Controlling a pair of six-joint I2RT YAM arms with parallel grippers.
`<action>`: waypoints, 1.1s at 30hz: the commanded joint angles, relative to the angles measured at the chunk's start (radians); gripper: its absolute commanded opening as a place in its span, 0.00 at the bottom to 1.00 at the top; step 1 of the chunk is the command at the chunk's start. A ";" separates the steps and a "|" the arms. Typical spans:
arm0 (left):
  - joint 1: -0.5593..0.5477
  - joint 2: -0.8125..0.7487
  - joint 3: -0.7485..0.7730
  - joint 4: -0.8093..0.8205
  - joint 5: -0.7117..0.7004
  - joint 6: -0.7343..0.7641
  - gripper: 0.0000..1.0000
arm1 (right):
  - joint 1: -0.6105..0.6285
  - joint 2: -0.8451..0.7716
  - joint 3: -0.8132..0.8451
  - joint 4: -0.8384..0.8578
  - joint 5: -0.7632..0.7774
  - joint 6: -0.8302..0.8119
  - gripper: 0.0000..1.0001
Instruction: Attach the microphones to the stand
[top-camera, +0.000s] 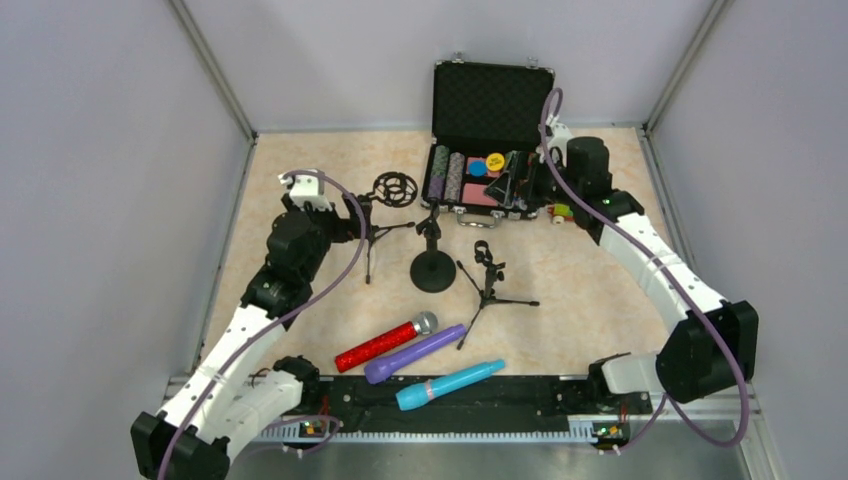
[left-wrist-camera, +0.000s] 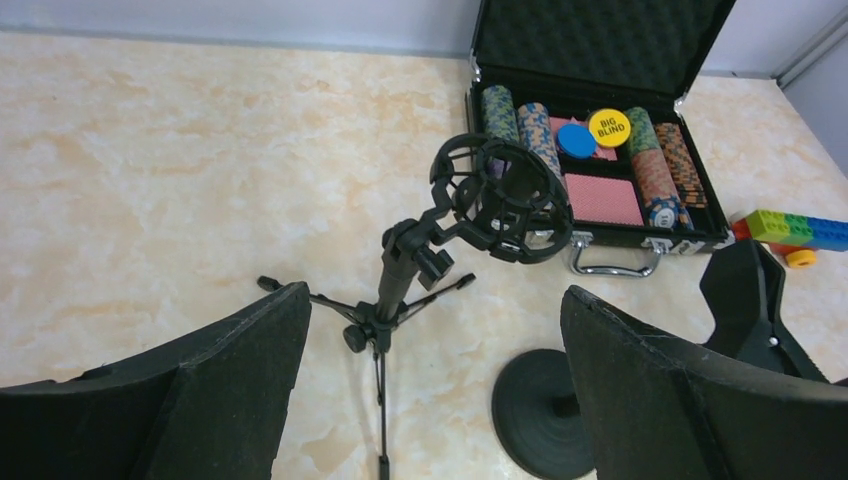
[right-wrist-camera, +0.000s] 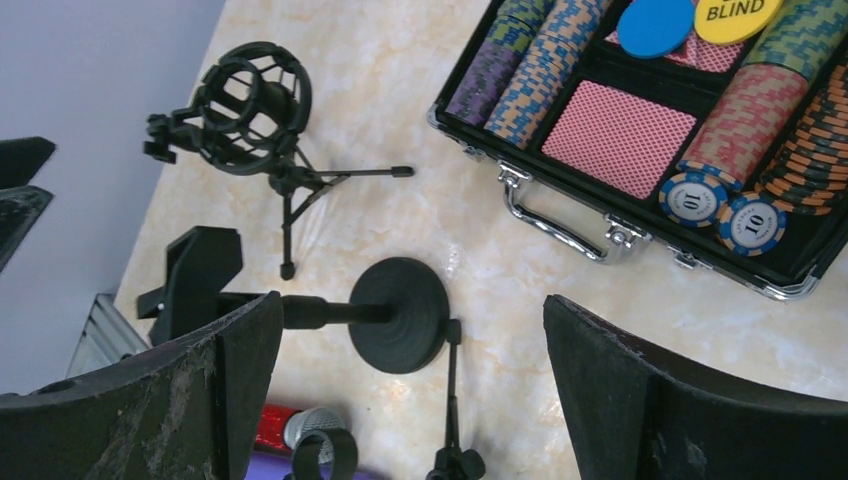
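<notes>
Microphones: the red microphone (top-camera: 385, 342), the purple microphone (top-camera: 415, 353) and the turquoise microphone (top-camera: 450, 384) lie side by side on the desk (top-camera: 580, 300), close to my arm bases.
Stands: the ring stand (top-camera: 394, 188), the round-foot stand (top-camera: 432, 270) and the clip stand (top-camera: 487, 272) are between the microphones and the case (top-camera: 492, 100).
My left fingers (left-wrist-camera: 230, 380): spread wide, holding nothing, near the ring stand.
My right fingers (right-wrist-camera: 650, 390): spread wide, holding nothing, by the case.
Case: open, with chips inside.
</notes>
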 joint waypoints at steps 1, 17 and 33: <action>0.000 0.036 0.090 -0.180 0.055 -0.084 0.99 | 0.016 -0.050 0.056 0.003 -0.053 0.061 0.99; -0.002 0.021 0.038 -0.185 0.236 -0.135 0.99 | 0.130 -0.017 -0.021 0.199 -0.173 0.271 0.99; -0.002 -0.118 -0.051 -0.165 0.227 -0.130 0.99 | 0.196 0.062 -0.094 0.350 -0.220 0.379 0.99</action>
